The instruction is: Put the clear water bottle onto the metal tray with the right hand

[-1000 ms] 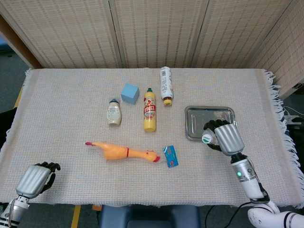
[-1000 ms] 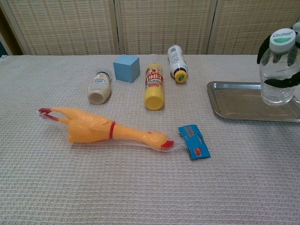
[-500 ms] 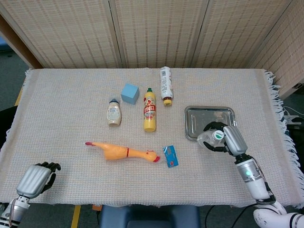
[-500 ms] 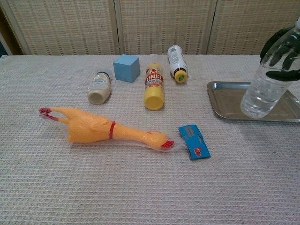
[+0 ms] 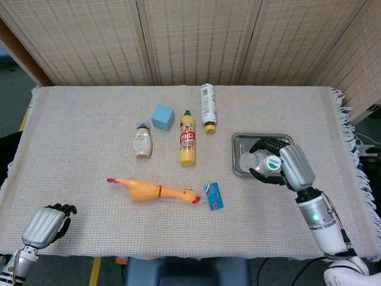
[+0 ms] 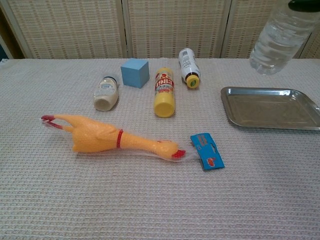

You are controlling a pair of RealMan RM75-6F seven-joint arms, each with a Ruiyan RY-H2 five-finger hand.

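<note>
Woven beige cloth is covering the desk (image 5: 83,137), and at its near left corner the left hand (image 5: 44,225) is resting with fingers curled in on nothing. Moving rightward, a rubber chicken (image 6: 107,137) is lying on its side, with a small pale jar (image 6: 105,93) and a blue cube (image 6: 135,72) behind it, then a yellow squeeze bottle (image 6: 164,93) and a white bottle (image 6: 188,61) both lying down, and a blue card (image 6: 206,150) near the chicken's head. Further right the metal tray (image 6: 235,120) is sitting bare in the chest view. The clear water bottle (image 6: 276,41) is hanging tilted in the air above the tray, its base swung toward the left and its cap end up at the frame's top edge; it is touching nothing below. In the head view the right hand (image 5: 284,165) is wrapping its dark fingers round the bottle's upper part near the cap. The bottle looks partly filled, so it is probably fairly heavy for its thin, yielding, smooth plastic walls; too hard a squeeze would likely dent it and too light a one let it slip. A grasp round the ribbed middle seems steadier than one near the neck, and it probably needs righting before it is set down.
</note>
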